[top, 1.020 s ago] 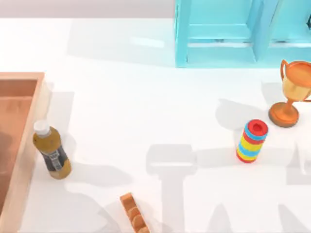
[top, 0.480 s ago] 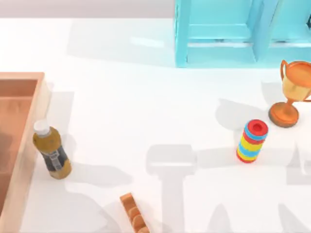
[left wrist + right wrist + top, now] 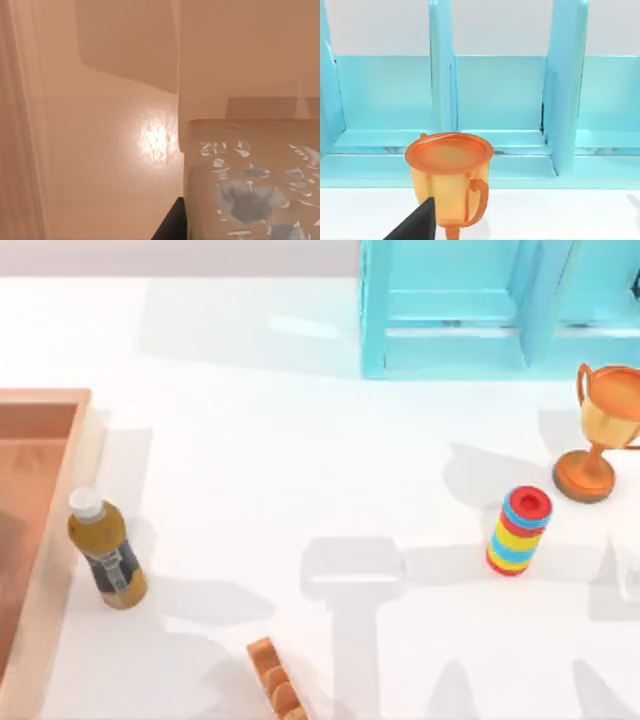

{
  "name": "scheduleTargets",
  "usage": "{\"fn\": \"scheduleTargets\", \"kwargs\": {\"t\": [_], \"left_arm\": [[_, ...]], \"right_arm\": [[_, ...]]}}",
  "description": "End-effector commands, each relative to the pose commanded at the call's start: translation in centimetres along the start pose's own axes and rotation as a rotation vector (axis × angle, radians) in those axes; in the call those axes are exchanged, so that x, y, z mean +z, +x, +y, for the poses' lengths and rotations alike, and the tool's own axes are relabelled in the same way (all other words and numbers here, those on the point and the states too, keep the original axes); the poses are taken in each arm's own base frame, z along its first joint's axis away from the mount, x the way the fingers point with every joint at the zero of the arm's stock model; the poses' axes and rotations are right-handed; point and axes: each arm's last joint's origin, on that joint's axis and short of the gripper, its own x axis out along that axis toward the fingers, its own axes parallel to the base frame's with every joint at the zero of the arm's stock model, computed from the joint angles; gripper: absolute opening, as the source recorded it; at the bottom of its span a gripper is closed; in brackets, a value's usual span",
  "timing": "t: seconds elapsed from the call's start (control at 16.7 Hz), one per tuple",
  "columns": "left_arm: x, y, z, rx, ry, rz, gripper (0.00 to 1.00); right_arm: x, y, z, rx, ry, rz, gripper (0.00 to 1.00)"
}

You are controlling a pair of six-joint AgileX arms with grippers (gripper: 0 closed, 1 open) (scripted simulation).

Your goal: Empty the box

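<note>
Nothing moved since earlier frame; bottle [image 3: 107, 563] upright on white table [image 3: 300, 470] beside box [image 3: 40, 540]; pincer states unclear.

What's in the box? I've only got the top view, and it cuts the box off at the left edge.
Observer: The left wrist view shows a tan block with blue-grey flecks lying on the floor of the box.
Operator: Where's the left gripper?
Observer: The left gripper is low inside the box, its dark tip just beside that block.
Operator: And the right one?
Observer: The right gripper is close to the trophy, facing the open compartments of the blue cabinet behind it.
</note>
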Motion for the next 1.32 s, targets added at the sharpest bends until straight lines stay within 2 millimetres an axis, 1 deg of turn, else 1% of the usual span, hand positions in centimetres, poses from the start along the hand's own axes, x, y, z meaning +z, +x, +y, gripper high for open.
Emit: {"fn": "scheduleTargets", "kwargs": {"t": [0.12,0.36,0.48,0.6,0.84,0.9,0.96,1.08,1.2,1.32], "left_arm": [[0.2,-2.5,0.1,-0.004,0.002,0.009,0.00],[-0.3,-7.7,-0.1,-0.011,-0.002,0.027,0.00],[-0.6,-9.5,-0.2,-0.006,-0.003,0.014,0.00],[-0.7,-10.0,-0.3,-0.004,-0.004,0.009,0.00],[-0.6,-9.9,-0.2,-0.005,-0.004,0.013,0.00],[-0.2,-9.9,-0.4,-0.008,-0.004,0.013,0.00],[0.5,-9.9,-0.8,-0.013,-0.005,0.013,0.00],[2.8,-9.9,-2.1,-0.025,-0.009,0.011,0.00],[5.9,-9.9,-4.3,-0.037,-0.019,0.004,0.00],[9.2,-9.8,-7.2,-0.046,-0.037,-0.011,0.00]], "right_arm": [[0.0,0.0,0.0,0.000,0.000,0.000,1.00],[0.0,0.0,0.0,0.000,0.000,0.000,1.00],[0.0,0.0,0.0,0.000,0.000,0.000,1.00],[0.0,0.0,0.0,0.000,0.000,0.000,1.00],[0.0,0.0,0.0,0.000,0.000,0.000,1.00],[0.0,0.0,0.0,0.000,0.000,0.000,1.00],[0.0,0.0,0.0,0.000,0.000,0.000,1.00],[0.0,0.0,0.0,0.000,0.000,0.000,1.00],[0.0,0.0,0.0,0.000,0.000,0.000,1.00],[0.0,0.0,0.0,0.000,0.000,0.000,1.00]]}}
